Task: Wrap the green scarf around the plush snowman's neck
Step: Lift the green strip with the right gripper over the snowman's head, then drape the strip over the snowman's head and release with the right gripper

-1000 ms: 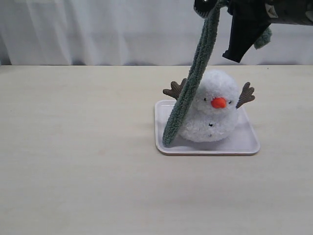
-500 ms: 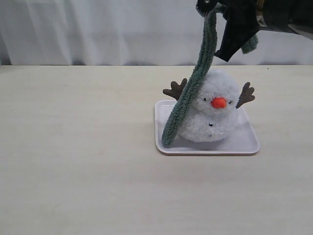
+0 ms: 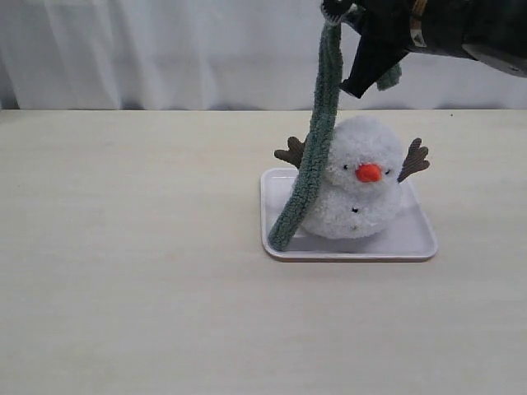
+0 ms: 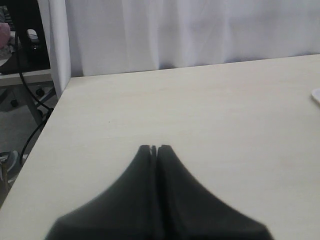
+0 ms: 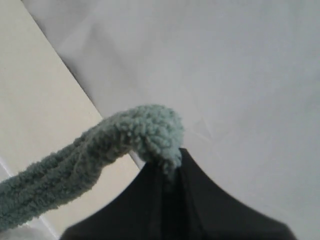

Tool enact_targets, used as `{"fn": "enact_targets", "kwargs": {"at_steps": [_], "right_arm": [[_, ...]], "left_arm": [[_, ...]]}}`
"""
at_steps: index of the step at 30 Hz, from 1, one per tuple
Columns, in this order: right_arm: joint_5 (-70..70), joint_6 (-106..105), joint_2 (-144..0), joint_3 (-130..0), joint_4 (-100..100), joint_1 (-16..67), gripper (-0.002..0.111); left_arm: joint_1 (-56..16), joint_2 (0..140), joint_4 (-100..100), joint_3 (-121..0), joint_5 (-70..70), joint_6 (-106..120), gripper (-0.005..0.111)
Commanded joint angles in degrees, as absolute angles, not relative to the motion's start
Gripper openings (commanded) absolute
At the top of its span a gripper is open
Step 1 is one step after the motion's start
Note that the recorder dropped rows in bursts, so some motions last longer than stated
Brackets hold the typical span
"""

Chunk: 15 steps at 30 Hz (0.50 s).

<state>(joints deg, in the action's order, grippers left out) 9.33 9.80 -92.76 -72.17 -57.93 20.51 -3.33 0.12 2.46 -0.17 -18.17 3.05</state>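
The plush snowman (image 3: 356,191) sits upright in a flat white tray (image 3: 412,243), orange nose facing the camera. The green scarf (image 3: 314,148) hangs from high above, running down past the snowman's own right side, its lower end resting on the tray edge. A short scarf end (image 3: 389,78) dangles behind the arm. My right gripper (image 3: 342,12) is at the top edge of the exterior view, shut on the scarf (image 5: 125,145) near its fold, fingertips (image 5: 172,170) pinching it. My left gripper (image 4: 153,148) is shut and empty, over bare table far from the snowman.
A white curtain (image 3: 165,49) hangs behind the table's back edge. In the left wrist view the table's side edge (image 4: 42,145) drops off to floor with cables and furniture legs. The tray's corner (image 4: 316,95) just shows at that view's border.
My right gripper has carried the top of the scarf leftward and slightly down, so the strip now hangs more vertically beside the snowman. The snowman and tray stayed put.
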Motion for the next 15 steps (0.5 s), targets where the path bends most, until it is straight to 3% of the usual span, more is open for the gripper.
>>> {"fn": "enact_targets", "kwargs": {"at_steps": [1,15], "right_arm": [[7.4,10.4,-94.7,-72.6,-50.5,16.2,0.004],[16.1,10.4,-102.0,-72.6,-38.2,11.2,0.004]], "left_arm": [[-3.7,0.0,2.4,0.0,-17.7,2.9,0.0],[-3.7,0.0,2.4,0.0,-17.7,2.9,0.0]]}}
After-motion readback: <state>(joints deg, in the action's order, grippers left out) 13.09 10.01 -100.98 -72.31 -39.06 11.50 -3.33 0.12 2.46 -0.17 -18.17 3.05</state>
